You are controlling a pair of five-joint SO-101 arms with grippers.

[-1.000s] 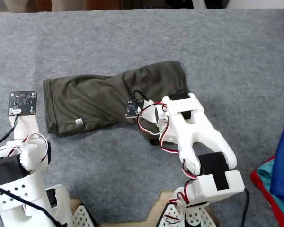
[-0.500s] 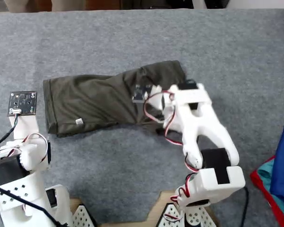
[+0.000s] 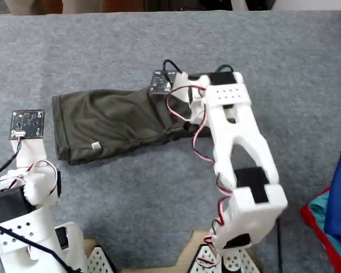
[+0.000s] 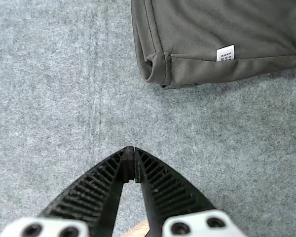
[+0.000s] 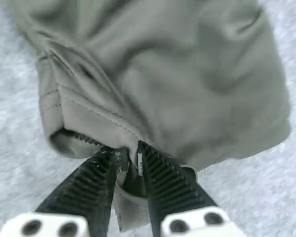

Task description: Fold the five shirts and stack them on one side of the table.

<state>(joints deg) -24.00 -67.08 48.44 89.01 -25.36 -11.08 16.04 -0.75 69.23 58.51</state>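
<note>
An olive-green shirt (image 3: 102, 122) lies partly folded across the middle of the grey table. My right gripper (image 5: 129, 155) is shut on a bunched hem at the shirt's (image 5: 177, 74) right end and holds that end lifted over the rest of the cloth. The right arm (image 3: 233, 131) stretches from the front edge to the shirt's right part. My left gripper (image 4: 130, 158) is shut on nothing and hovers over bare table, just short of the shirt's (image 4: 222, 29) near left corner with its white tag (image 4: 227, 53). The left arm (image 3: 28, 187) stands at the front left.
A pile of blue, teal and red clothes (image 3: 335, 210) lies at the table's right edge. Grey felt table (image 3: 273, 51) stretches bare behind and to the right of the shirt. Both arm bases stand at the front edge.
The right arm has swung away from the front edge, lifting the shirt's right end up and toward the back of the table. The left arm has not moved.
</note>
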